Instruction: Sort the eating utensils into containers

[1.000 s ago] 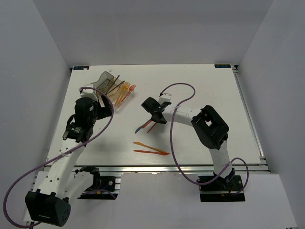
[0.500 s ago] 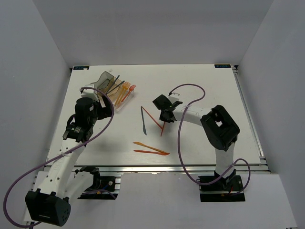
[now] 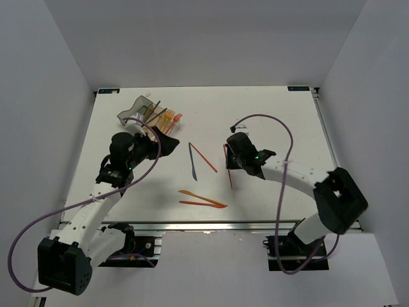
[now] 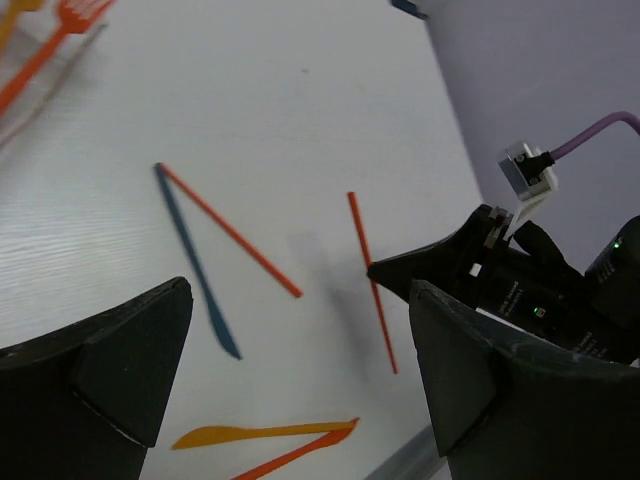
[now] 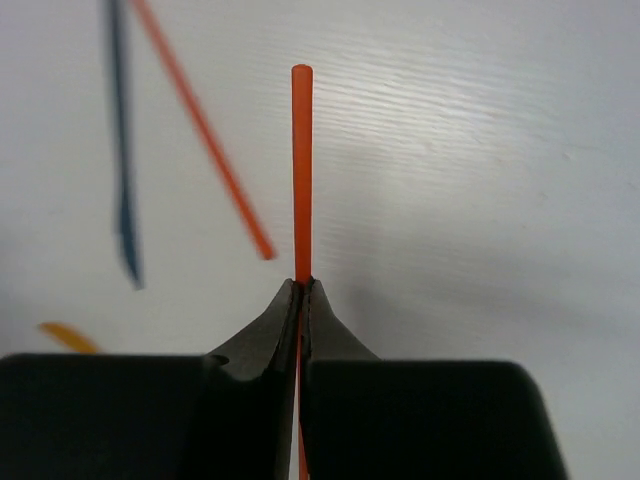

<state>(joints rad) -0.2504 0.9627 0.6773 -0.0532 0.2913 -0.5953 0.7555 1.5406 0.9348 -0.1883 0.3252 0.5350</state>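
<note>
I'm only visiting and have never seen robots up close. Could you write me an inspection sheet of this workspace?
Surface: white table.
Job's things: bins at the far left, utensils standing in them; blue knife and orange piece meeting at one end mid-table; orange pair near the front edge; one orange utensil held.
Clutter: nothing seen.
Grippers: left gripper open, beside the bins; right gripper shut on the orange utensil.
Cables: purple cables loop along both arms.
Surroundings: plain grey walls on three sides.
</note>
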